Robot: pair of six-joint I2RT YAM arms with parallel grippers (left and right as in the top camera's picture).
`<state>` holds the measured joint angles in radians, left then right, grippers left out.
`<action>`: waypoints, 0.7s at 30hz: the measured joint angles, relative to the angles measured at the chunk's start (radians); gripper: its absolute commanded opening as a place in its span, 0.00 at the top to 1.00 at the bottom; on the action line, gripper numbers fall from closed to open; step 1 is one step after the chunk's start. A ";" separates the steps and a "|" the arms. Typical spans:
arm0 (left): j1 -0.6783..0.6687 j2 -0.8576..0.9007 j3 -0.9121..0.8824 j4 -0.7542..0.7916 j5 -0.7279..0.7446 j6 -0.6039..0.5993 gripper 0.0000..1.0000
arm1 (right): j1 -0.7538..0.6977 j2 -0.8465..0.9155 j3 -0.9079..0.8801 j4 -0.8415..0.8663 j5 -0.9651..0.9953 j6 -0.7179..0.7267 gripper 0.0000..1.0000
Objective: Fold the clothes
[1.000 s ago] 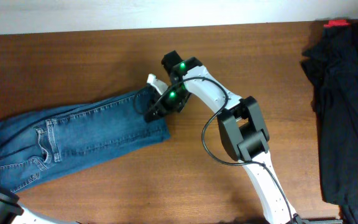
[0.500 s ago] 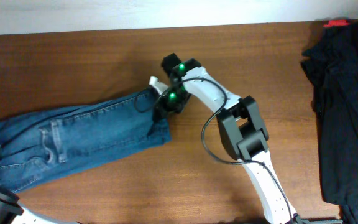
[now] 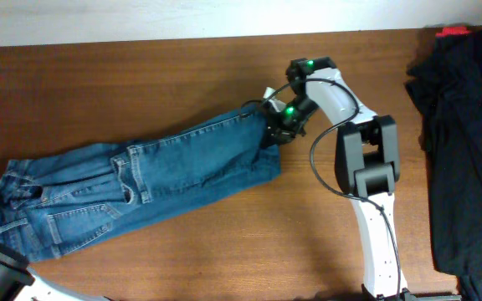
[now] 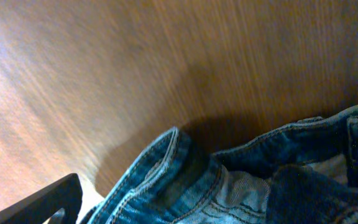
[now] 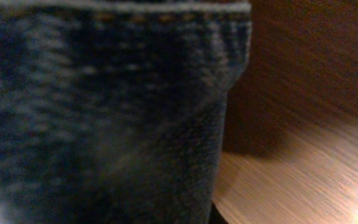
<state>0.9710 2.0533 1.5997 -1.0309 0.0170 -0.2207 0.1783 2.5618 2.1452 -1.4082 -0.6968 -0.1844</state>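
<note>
The jeans (image 3: 141,180) are laid slantwise across the left and middle of the tabletop (image 3: 99,84), with the waistband at the left and the folded end of the legs at the right. The folded end is clamped in the right pincer (image 3: 276,130). The left pincer (image 4: 48,202) is open near the waistband, and nothing is seen in it.

For a clean fold, the folded end is best carried low towards the waistband, with the legs kept stacked and the waist pinned against dragging.

A heap of dark cloth (image 3: 463,142) is piled at the right edge of the wood-grain surface, and a pale wall (image 3: 141,17) is seen beyond.
</note>
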 measured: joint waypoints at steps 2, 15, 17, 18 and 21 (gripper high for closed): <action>-0.006 0.000 -0.008 -0.009 0.021 0.005 0.01 | -0.026 0.000 0.000 -0.023 0.000 -0.018 0.96; -0.012 0.000 -0.012 0.086 0.328 0.095 0.01 | -0.106 0.002 0.000 -0.043 0.072 -0.051 0.96; -0.007 0.000 -0.012 0.106 0.436 0.123 0.01 | -0.115 0.002 0.000 -0.042 0.089 -0.051 0.96; -0.004 0.000 -0.012 0.125 0.476 0.134 0.01 | -0.122 0.002 0.000 -0.041 0.121 -0.051 0.96; 0.049 0.000 0.018 0.166 0.689 0.209 0.01 | -0.175 0.002 0.000 -0.048 0.153 -0.052 0.96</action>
<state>1.0199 2.0533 1.6176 -0.8650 0.7059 -0.0113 0.0036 2.5633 2.1456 -1.4563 -0.5438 -0.2363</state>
